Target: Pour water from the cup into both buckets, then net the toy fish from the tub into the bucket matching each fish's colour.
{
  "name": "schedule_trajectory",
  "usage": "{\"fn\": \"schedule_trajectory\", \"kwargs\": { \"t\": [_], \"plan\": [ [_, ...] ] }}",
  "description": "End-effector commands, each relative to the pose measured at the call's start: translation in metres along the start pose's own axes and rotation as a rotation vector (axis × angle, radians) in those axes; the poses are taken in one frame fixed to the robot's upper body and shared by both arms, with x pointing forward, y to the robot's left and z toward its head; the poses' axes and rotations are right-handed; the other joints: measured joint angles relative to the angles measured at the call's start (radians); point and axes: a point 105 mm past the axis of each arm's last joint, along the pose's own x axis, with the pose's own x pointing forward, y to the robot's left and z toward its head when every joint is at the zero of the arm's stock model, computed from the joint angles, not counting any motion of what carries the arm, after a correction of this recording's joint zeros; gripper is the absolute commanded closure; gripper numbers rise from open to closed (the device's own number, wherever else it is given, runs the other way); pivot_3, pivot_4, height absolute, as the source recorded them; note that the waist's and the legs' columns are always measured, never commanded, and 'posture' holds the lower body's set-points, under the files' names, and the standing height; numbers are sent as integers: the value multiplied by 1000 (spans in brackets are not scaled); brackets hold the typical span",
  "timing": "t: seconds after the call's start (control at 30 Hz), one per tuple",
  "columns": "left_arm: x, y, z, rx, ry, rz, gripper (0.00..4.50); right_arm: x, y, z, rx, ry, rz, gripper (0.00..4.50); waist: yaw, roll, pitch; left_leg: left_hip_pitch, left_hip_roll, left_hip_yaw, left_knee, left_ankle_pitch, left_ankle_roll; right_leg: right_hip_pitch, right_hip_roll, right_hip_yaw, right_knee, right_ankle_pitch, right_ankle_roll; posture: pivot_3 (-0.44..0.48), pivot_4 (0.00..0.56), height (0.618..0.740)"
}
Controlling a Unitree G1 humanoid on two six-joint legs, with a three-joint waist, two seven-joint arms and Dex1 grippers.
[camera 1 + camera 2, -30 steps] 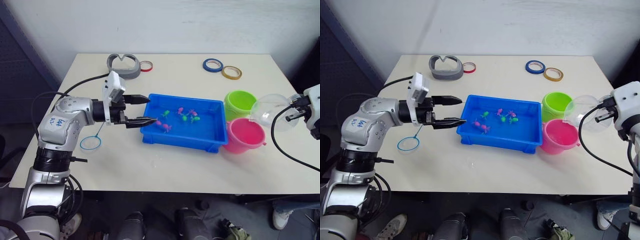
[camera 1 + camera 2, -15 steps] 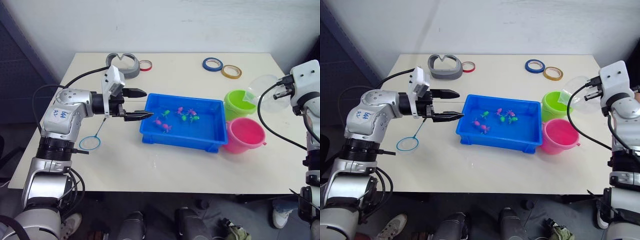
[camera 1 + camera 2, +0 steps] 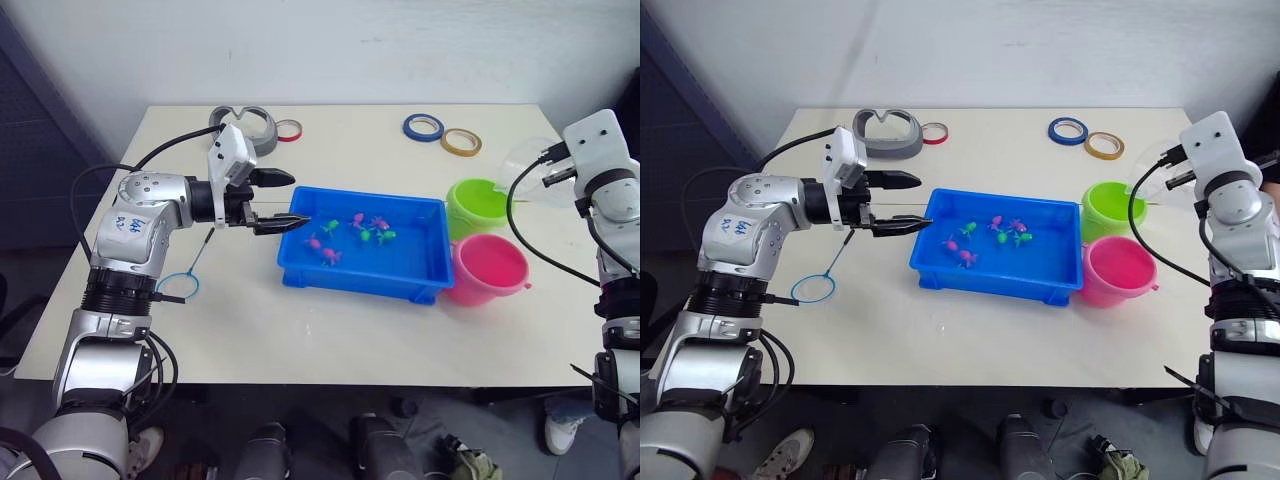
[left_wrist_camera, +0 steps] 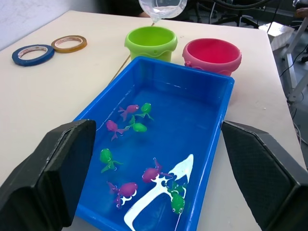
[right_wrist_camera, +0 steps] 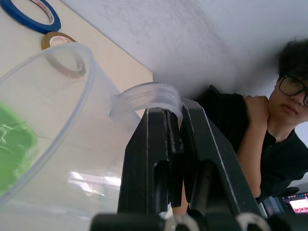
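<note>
Right wrist view: my right gripper [image 5: 174, 126] pinches the cup [image 5: 53, 130], now raised over the green bucket [image 3: 478, 205]; left gripper [image 3: 288, 200] stays spread.

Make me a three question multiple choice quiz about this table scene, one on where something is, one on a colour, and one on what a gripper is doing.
1. Where does the net lie?
A. In the blue tub
B. On the table, on the robot's left of the tub
C. Inside the pink bucket

2. What colour is the bucket under the tilted cup?
A. Green
B. Pink
C. Blue

3. What is the left gripper doing?
A. Clamped on the net handle
B. Holding a fish
C. Open, holding nothing

Answers:
1. B, the hoop rests on the table beside the tub, not in it.
2. A, the cup held by the right gripper tips over the green bucket, with the pink bucket nearer the robot.
3. C, its two fingers stand apart by the tub's end with nothing between them.
</note>
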Motion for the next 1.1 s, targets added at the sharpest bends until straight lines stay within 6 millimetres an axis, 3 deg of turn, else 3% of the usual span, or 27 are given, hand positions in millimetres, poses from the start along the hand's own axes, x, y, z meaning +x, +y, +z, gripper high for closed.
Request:
{"fn": "schedule_trajectory", "kwargs": {
  "t": [0.03, 0.57, 1.1],
  "plan": [
    [-2, 2, 9, 26, -23, 13, 0, 2, -12, 25, -54, -92, -52, 4418, 0, 0, 0, -1, 0, 0, 0, 0, 0, -1, 0, 0, 0, 0, 0, 0, 150, 740],
    [-3, 0, 7, 21, -28, 17, 0, 4, 4, 51, -324, -217, -56, 4418, -3, 0, 0, -4, 0, 0, 1, 1, -1, -5, 0, 0, 1, 0, 0, 0, 150, 740],
    [-5, -1, 6, 17, -26, 18, 0, 0, 16, 61, -563, -301, -58, 4418, -16, 0, 0, -5, 0, 0, 1, 3, -6, -5, 0, 0, 2, 0, 0, 0, 150, 740]
  ]
}}
